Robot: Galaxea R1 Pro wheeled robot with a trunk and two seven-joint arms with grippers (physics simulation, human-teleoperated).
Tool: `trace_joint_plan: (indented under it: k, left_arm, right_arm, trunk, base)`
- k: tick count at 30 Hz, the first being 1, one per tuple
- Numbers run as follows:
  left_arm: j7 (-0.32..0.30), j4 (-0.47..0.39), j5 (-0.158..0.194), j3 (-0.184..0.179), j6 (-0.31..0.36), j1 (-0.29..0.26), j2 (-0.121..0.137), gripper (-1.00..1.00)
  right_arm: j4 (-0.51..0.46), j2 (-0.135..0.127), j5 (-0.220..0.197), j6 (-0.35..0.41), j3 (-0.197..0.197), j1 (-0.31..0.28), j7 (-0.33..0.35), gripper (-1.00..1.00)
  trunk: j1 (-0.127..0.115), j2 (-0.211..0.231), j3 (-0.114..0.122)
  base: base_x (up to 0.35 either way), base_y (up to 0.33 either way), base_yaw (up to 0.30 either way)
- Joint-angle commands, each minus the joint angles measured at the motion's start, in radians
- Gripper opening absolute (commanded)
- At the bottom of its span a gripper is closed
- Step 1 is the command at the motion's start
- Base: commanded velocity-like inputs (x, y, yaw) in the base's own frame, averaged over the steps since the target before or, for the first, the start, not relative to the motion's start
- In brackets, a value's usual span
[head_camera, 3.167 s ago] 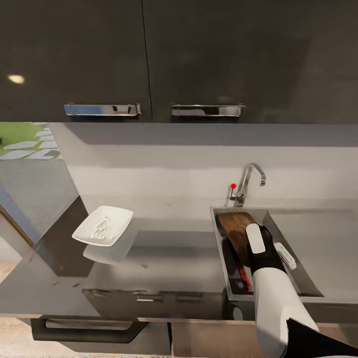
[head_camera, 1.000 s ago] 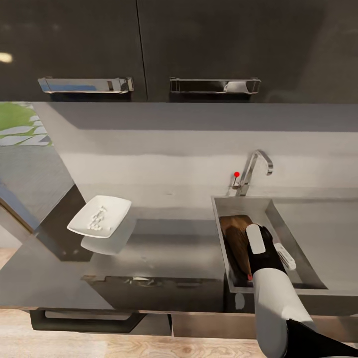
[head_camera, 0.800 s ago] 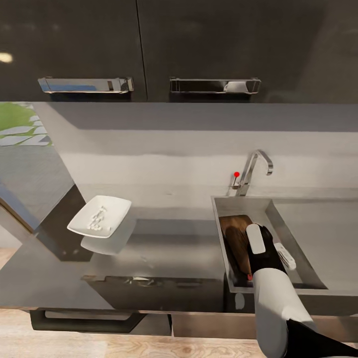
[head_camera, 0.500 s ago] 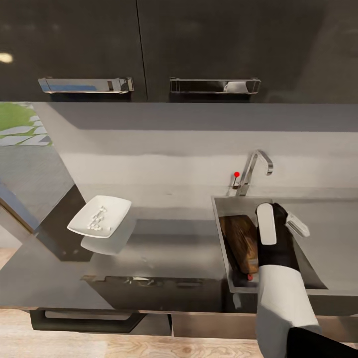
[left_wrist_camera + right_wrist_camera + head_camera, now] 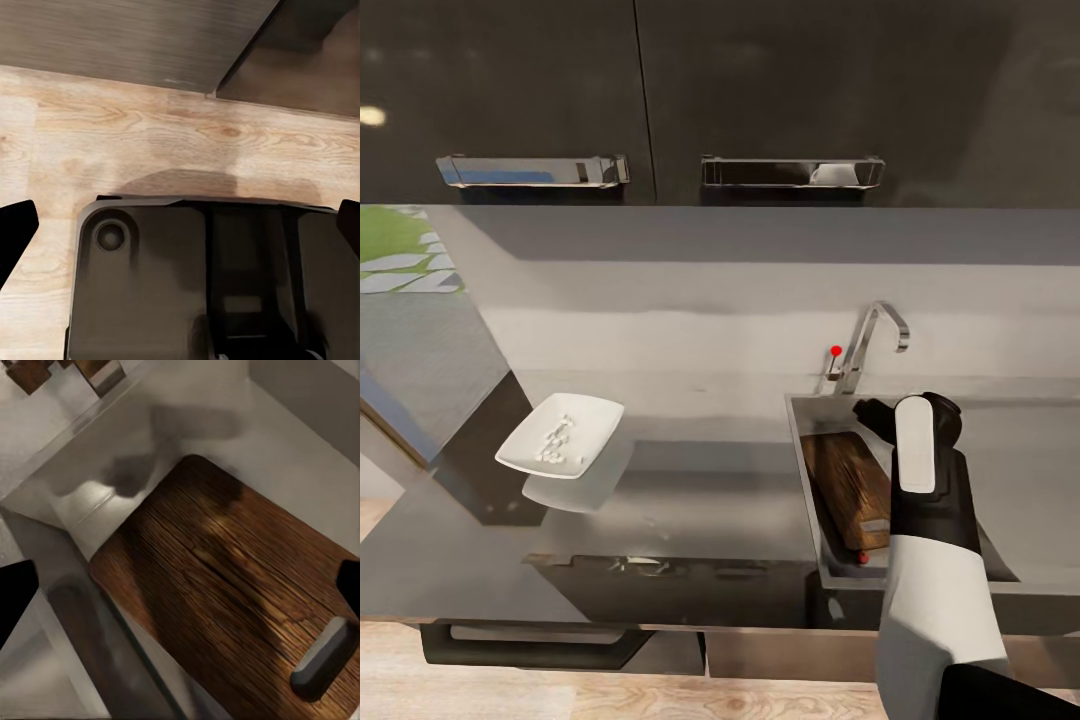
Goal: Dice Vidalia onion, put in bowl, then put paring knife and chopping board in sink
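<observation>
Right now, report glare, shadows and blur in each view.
Head view: a glare spot on the upper cabinet, bright reflections on its handles, and the bowl mirrored in the glossy countertop. Right wrist view: soft dark shadows on the sink wall and across the board; edges slightly blurred. Left wrist view: a broad shadow on the wooden floor.

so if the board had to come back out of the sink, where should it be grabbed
Probably by the upper long edge of the chopping board, coming from above. It leans tilted inside the sink, one edge raised against the left wall, so that edge looks free to pinch. The right gripper, jaws open, hovers above it.
</observation>
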Motion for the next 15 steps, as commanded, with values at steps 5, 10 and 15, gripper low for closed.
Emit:
trace_joint_plan:
  k: [5, 10, 15]
  left_arm:
    - [-0.006, -0.001, -0.006, 0.005, -0.002, 0.000, -0.001, 1.00]
    - [-0.006, -0.001, -0.006, 0.005, -0.002, 0.000, -0.001, 1.00]
    - [-0.006, -0.001, -0.006, 0.005, -0.002, 0.000, -0.001, 1.00]
  right_arm:
    - [-0.001, 0.001, -0.011, 0.005, 0.001, -0.001, -0.002, 1.00]
    - [-0.001, 0.001, -0.011, 0.005, 0.002, -0.001, -0.001, 1.00]
    - [-0.001, 0.001, -0.011, 0.005, 0.007, 0.000, -0.001, 1.00]
  trunk:
    - [0.001, -0.002, -0.002]
    - [0.001, -0.002, -0.002]
    - [0.001, -0.002, -0.002]
  base:
    - [-0.040, 0.000, 0.000]
    - [-0.251, 0.000, 0.000]
    - [-0.327, 0.000, 0.000]
